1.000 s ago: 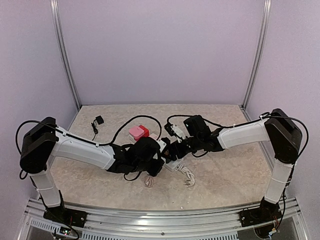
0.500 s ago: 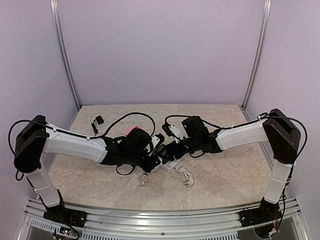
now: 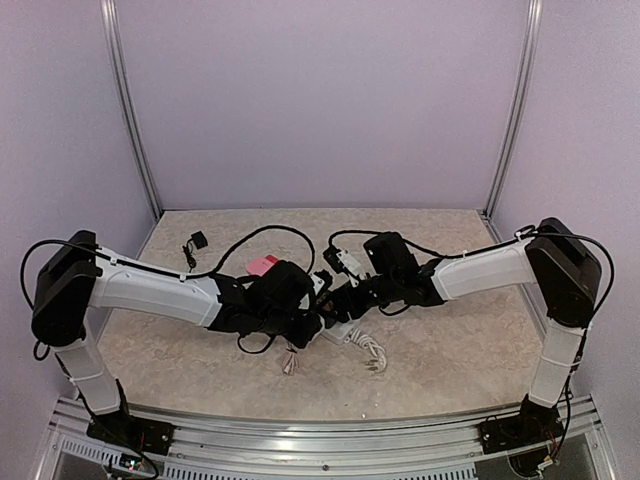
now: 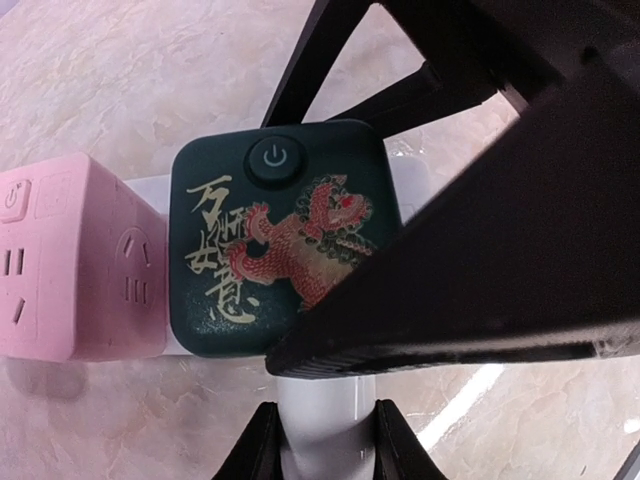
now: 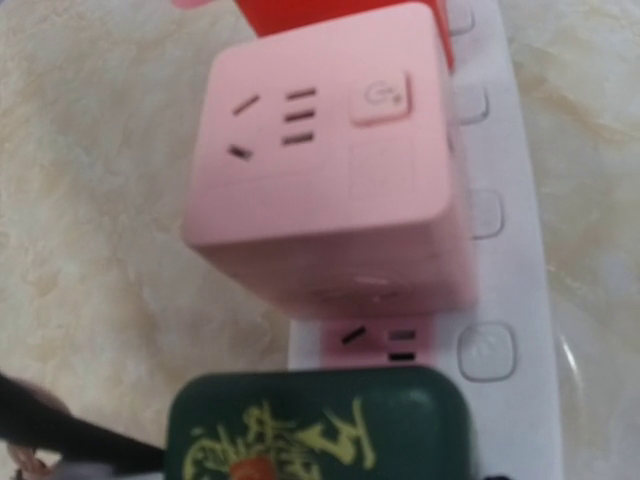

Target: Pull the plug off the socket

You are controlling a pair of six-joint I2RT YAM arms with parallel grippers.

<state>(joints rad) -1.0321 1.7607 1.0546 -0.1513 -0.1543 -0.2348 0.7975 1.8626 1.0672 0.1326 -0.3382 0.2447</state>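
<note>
Far left on the table (image 3: 450,350), at about 10 o'clock from my left gripper (image 3: 303,322), a small black adapter (image 3: 198,240) lies with its thin cable, well apart from the rest. Left gripper is clamped on a white plug. In the left wrist view both fingers (image 4: 252,452) press the sides of this plug, nothing else held. Socket lies mid-table between my two grippers, white cord (image 3: 372,350) coiled at its 5 o'clock. On it, pink cube (image 4: 70,270) sits at 9 o'clock of the dark green plug cube (image 4: 275,240), just beside it; right wrist view shows one bare outlet between them. Red block (image 5: 330,20) is at 12 o'clock of the pink cube there. Green cube has a round power button and a gold-and-red beast print. Right gripper (image 3: 345,300) is right at the socket, at 2 o'clock of the left one. A black blurred part covers the green cube's 4 o'clock corner. The right one is well over half open and most likely grips something.
</note>
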